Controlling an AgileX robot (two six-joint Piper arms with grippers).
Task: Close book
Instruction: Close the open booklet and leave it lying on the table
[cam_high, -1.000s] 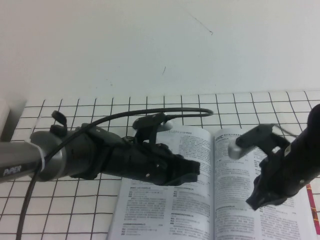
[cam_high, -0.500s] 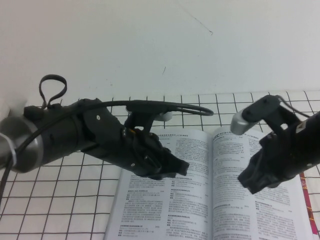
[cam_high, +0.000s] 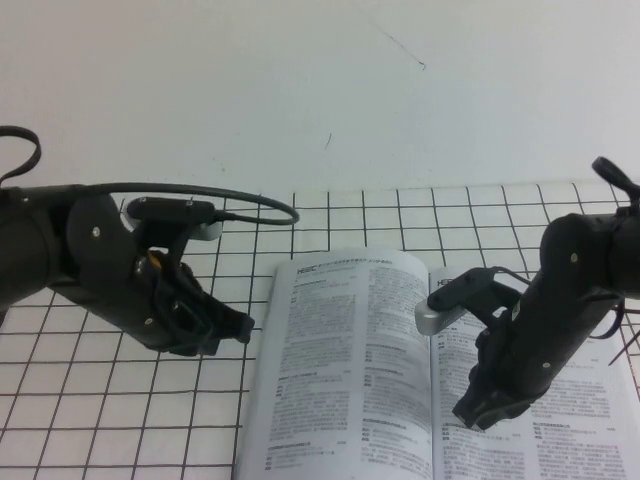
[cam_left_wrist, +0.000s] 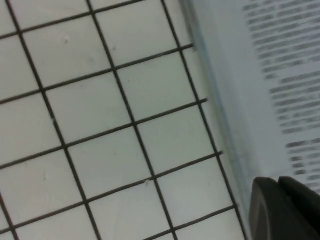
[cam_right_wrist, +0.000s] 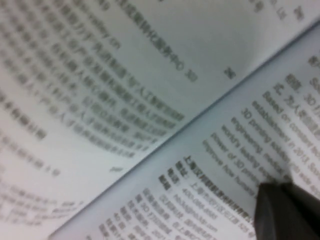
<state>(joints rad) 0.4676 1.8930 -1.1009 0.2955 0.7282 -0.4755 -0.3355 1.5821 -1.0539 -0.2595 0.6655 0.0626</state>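
The matte black left hand, mid-left, trails a looping black cable; the black right hand, lower right, carries a silver wrist block.

1 book, 2 grippers: L gripper, R gripper.

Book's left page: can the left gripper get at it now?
Probably yes: the left gripper hangs just beside the book, nothing between; the right gripper is over the right page.

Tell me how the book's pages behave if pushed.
Probably floppy: the book shows left pages arching up. Its page block looks thick, so likely heavy. Left gripper hovers beside it over the grid mat; right gripper above its right page.
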